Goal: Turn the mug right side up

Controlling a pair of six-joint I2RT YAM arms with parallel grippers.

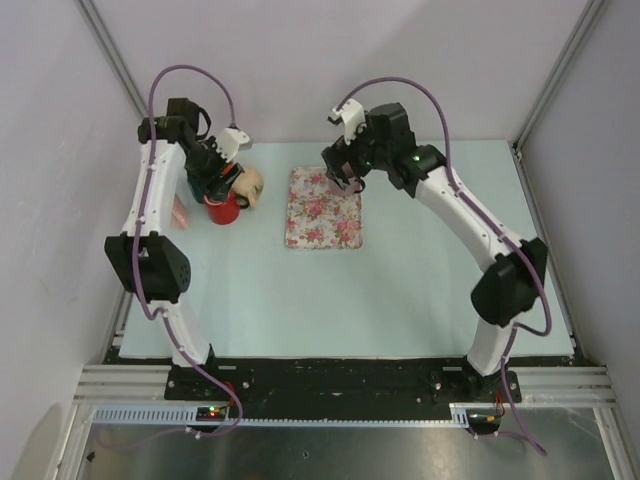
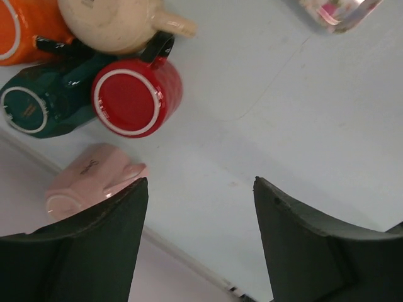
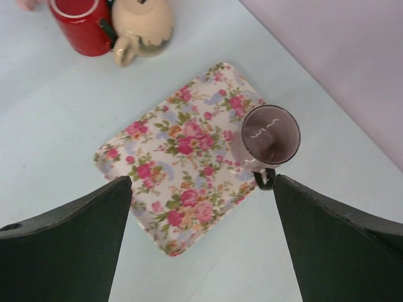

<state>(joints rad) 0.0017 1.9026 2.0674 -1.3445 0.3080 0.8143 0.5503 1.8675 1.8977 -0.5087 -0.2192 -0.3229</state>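
A mauve mug [image 3: 271, 135] stands upright, mouth up, on the far right corner of the floral tray [image 3: 176, 163], its dark handle over the tray's edge. My right gripper [image 3: 203, 178] hangs above the tray, open and holding nothing, clear of the mug. In the top view that gripper [image 1: 345, 172] partly hides the mug. My left gripper [image 2: 200, 180] is open over bare table, close to a cluster of mugs, with nothing between its fingers.
The cluster at the left holds a red mug [image 2: 135, 94] and a dark green mug [image 2: 44, 100], both base up, plus an orange mug [image 2: 25, 25] and a cream mug [image 2: 113, 22]. A pink mug [image 2: 88, 182] lies on its side near the table's left edge.
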